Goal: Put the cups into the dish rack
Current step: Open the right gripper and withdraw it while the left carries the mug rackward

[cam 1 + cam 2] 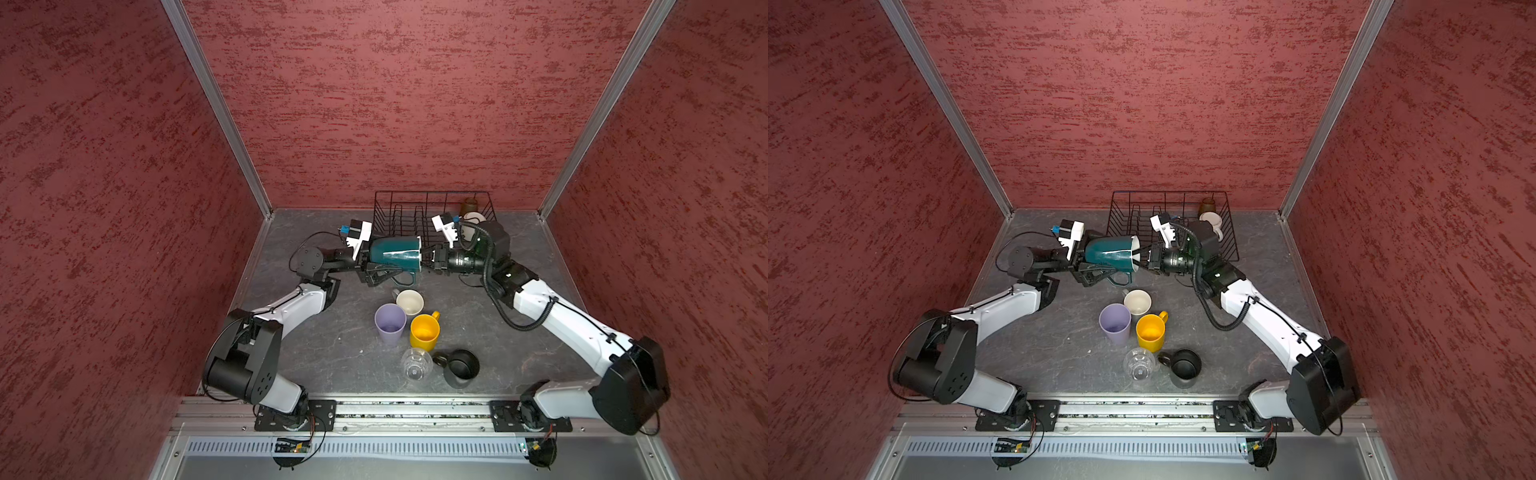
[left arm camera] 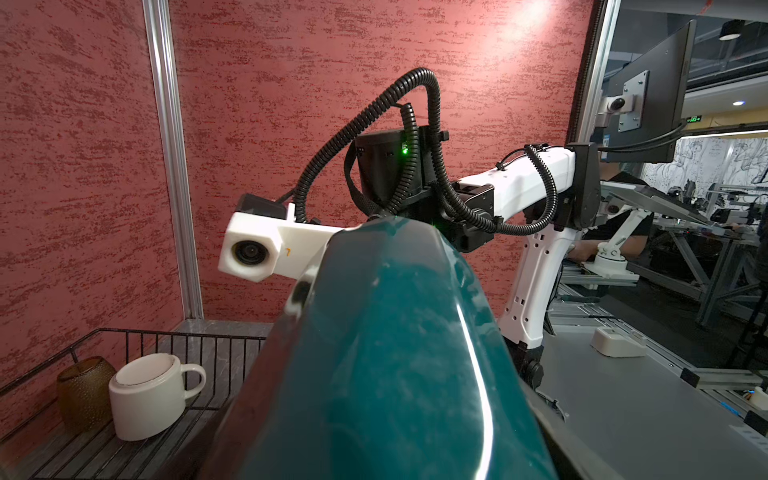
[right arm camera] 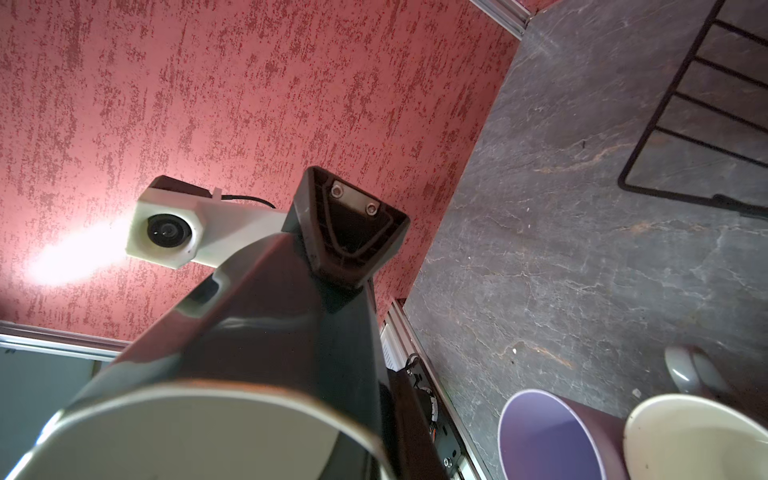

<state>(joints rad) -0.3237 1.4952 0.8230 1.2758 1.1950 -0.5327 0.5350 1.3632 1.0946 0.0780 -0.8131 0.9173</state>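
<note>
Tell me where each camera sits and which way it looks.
Top views: high over the front edge, looking down on table, rack, left arm, right arm; left gripper and right gripper meet at the teal mug.
Left wrist: on the left arm, looking along the teal mug at the right arm and rack; own gripper unclear.
Right wrist: on the right arm, looking past the teal mug at a left finger and lilac tumbler; own gripper unclear.
Shared by all: teal mug and rack.
</note>
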